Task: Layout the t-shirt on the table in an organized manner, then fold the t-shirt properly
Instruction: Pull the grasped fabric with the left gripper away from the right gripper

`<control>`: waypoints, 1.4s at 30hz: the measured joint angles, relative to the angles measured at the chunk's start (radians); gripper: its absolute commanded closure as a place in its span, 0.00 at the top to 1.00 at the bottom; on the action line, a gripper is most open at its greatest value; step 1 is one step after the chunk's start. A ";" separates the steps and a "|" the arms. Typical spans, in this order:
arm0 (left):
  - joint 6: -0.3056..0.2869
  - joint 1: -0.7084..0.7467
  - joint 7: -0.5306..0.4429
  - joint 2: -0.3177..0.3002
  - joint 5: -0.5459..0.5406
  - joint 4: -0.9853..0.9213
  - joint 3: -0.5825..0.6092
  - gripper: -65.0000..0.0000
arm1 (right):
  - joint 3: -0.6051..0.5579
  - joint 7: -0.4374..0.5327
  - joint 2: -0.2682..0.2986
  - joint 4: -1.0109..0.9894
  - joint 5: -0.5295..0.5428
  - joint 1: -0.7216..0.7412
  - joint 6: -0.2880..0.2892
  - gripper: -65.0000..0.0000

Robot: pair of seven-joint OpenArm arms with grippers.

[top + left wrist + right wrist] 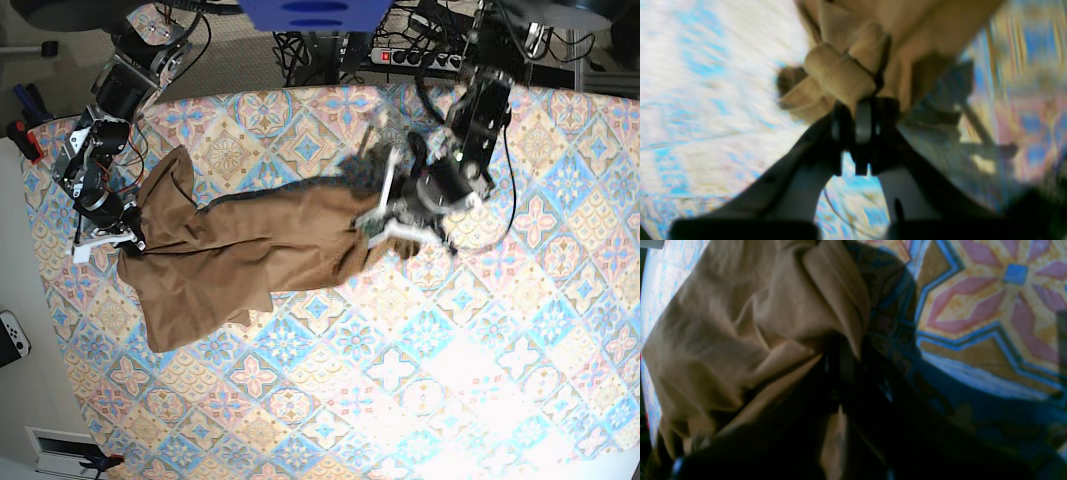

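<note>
The tan-brown t-shirt (250,250) is stretched across the patterned table (450,380) between both grippers, its lower part spread toward the near left. At the shirt's right end my left gripper (390,232) is shut on a bunched roll of cloth (843,73); in the left wrist view the left gripper (857,100) pinches that roll with the shirt (907,30) trailing beyond. My right gripper (132,243) is shut on the shirt's left end. The right wrist view shows the right gripper (843,353) dark under folds of the shirt (740,323), above the table (990,306).
A power strip (420,57) and cables lie behind the table's far edge, beside a blue object (300,12). A white controller (10,338) lies off the table's left edge. Bare patterned surface fills the near and right sides.
</note>
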 measured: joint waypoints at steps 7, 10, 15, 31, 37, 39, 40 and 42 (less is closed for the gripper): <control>-0.045 0.117 -0.022 -0.153 -0.004 0.000 0.005 0.00 | 0.002 -0.001 0.000 0.000 0.000 0.002 -0.001 0.00; -0.045 0.144 -0.027 -0.196 0.024 0.000 0.003 0.00 | 0.002 -0.001 0.000 0.000 0.000 0.002 0.000 0.00; -0.045 0.130 -0.044 -0.174 0.192 -0.059 -0.003 0.00 | 0.002 0.011 -0.002 0.000 0.000 0.000 0.003 0.00; -0.046 0.168 -0.030 0.159 0.646 0.114 -0.097 0.00 | 0.002 0.016 -0.005 0.006 -0.008 0.000 0.002 0.00; -0.048 0.120 -0.018 0.252 0.486 0.091 -0.308 0.00 | 0.002 0.016 -0.005 0.006 -0.007 0.000 0.000 0.00; -0.048 0.100 -0.020 0.252 0.431 0.091 -0.350 0.00 | 0.002 0.016 -0.005 0.006 -0.007 0.000 0.003 0.00; -0.048 0.098 -0.018 0.249 0.414 0.091 -0.362 0.00 | 0.002 0.017 -0.005 0.006 -0.008 0.000 0.002 0.00; -0.048 0.100 -0.001 0.247 0.413 0.090 -0.364 0.00 | 0.002 0.017 -0.005 0.006 -0.008 0.000 0.000 0.00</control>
